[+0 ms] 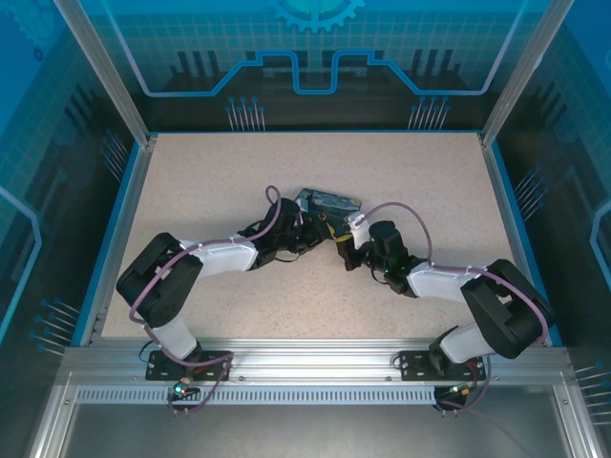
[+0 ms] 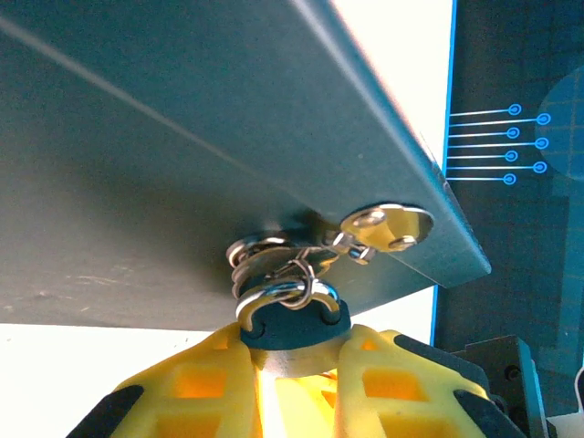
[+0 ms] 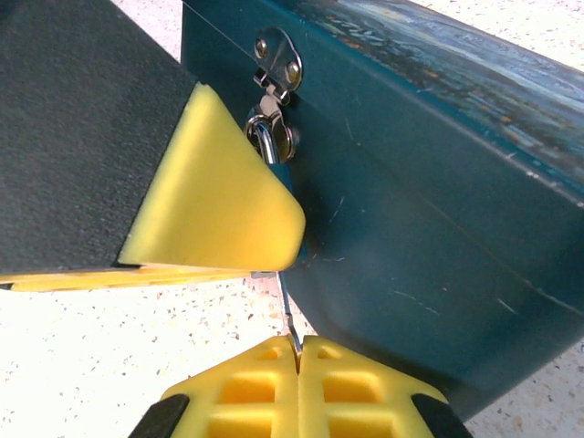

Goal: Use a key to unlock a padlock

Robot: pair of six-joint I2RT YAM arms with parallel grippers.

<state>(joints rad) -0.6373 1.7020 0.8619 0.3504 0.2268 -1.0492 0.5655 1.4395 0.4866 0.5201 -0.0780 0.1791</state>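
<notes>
Pinching the thin key (image 3: 286, 310), right tool (image 3: 298, 351) risks bending it if misaligned with the padlock (image 2: 294, 324) clamped in left tool (image 2: 297, 345).

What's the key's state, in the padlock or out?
Cannot tell. The right gripper pinches the key, whose thin shaft runs up behind a yellow finger of the left gripper, hiding its tip near the padlock.

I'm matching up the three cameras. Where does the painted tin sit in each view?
Top external: the tin lies just above frame centre.
Left wrist: the tin covers the upper left and middle, its dark wall slanting down to the right.
Right wrist: the tin runs from top centre to lower right.
Shared landmark: the riveted hasp plate, seen in both wrist views.
</notes>
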